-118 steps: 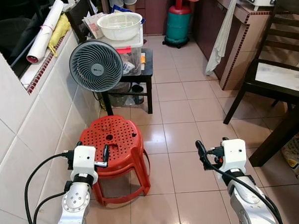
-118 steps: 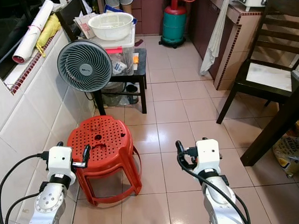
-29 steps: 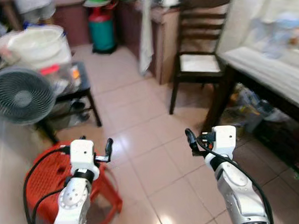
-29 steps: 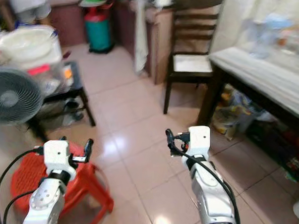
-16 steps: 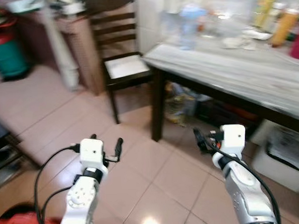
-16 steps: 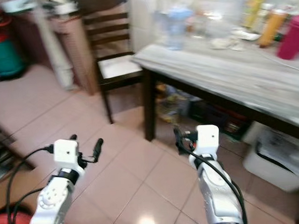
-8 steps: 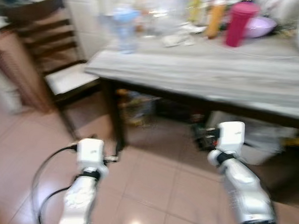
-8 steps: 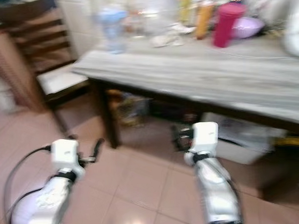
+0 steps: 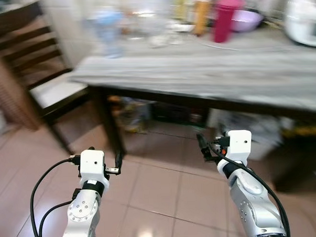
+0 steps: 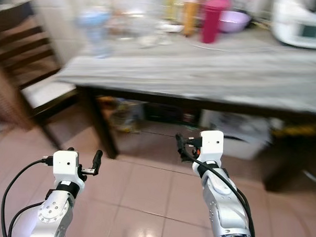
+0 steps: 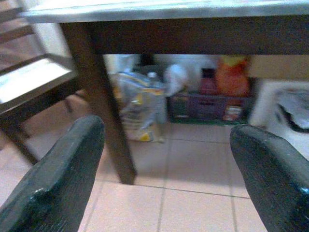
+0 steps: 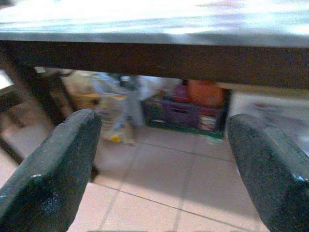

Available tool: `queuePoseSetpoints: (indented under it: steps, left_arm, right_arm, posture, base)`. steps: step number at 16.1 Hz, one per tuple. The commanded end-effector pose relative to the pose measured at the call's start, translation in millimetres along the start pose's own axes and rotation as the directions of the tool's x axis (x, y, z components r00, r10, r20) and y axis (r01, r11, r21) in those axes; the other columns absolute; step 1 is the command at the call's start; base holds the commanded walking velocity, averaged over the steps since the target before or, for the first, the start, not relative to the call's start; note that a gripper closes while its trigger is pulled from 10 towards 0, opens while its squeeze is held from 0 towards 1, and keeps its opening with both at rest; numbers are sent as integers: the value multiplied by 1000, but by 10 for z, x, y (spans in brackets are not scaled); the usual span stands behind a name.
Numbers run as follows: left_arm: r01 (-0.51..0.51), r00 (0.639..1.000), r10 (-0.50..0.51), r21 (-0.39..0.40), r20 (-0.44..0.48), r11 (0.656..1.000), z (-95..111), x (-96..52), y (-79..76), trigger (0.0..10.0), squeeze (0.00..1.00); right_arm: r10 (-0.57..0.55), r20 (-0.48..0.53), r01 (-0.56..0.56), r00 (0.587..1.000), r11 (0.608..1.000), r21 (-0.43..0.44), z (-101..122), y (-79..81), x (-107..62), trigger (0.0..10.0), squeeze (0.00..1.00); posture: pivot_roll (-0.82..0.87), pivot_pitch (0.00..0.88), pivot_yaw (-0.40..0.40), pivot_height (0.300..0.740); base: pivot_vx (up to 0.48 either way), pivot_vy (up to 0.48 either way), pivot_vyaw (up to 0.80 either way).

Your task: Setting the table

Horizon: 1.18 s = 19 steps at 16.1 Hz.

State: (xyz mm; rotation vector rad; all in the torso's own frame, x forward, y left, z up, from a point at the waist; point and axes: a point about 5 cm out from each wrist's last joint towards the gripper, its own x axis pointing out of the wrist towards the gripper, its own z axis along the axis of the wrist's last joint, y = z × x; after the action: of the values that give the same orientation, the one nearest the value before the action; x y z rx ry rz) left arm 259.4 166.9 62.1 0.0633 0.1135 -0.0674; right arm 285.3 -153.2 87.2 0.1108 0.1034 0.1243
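The desk (image 9: 208, 77), grey-topped on dark legs, stands ahead of the robot, and everything else is placed from it. On its far side sit a pink tumbler (image 9: 224, 19), an orange bottle (image 9: 201, 16), a purple bowl (image 9: 244, 20), a blue-capped jug (image 9: 106, 32) toward its left end, and a white appliance (image 9: 303, 16) at its right end; the picture is blurred, so finer detail cannot be told. A dark wooden chair (image 9: 38, 81) stands just beside the desk's left end. Under the desk lie bags (image 11: 140, 111), a purple crate (image 11: 207, 106) and a white box (image 10: 237, 133) on the tiled floor (image 9: 166, 197). The left gripper (image 11: 164, 159) hovers low before the desk's left leg, its fingers (image 11: 58, 179) spread apart and holding nothing. The right gripper (image 12: 164, 164) hovers below the desk's front edge, fingers (image 12: 53, 174) likewise released.
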Motion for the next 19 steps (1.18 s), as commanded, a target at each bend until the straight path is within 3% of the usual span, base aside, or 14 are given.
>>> queuePoseSetpoints:
  steps: [1, 7, 10, 19]
  left_arm:
    - [-3, 1000, 3, 12, -5, 1000, 14, 9, 12, 10000, 0]
    - [-12, 1000, 13, 30, -9, 999, 49, 32, 21, 10000, 0]
    - [-10, 1000, 11, 31, -17, 999, 37, 35, 19, 10000, 0]
    - [9, 1000, -9, 38, 10, 999, 74, 35, 45, 10000, 0]
  right_arm:
    - [-13, 2, 13, 1000, 1000, 0, 21, -22, -18, 10000, 0]
    - [-62, -1, 62, 998, 998, 21, 20, -68, -4, 10000, 0]
    - [-78, -7, 77, 997, 994, -82, -13, -69, 5, 10000, 0]
    - [-110, 3, 110, 994, 991, -71, -16, -87, 17, 10000, 0]
  posture:
    - [-133, 94, 21, 740]
    - [-128, 90, 23, 740]
    - [-128, 88, 30, 740]
    - [-126, 92, 33, 740]
  base:
    - [0, 0, -800]
    - [0, 0, -125]
    - [-285, 0, 0]
    - [-241, 0, 0]
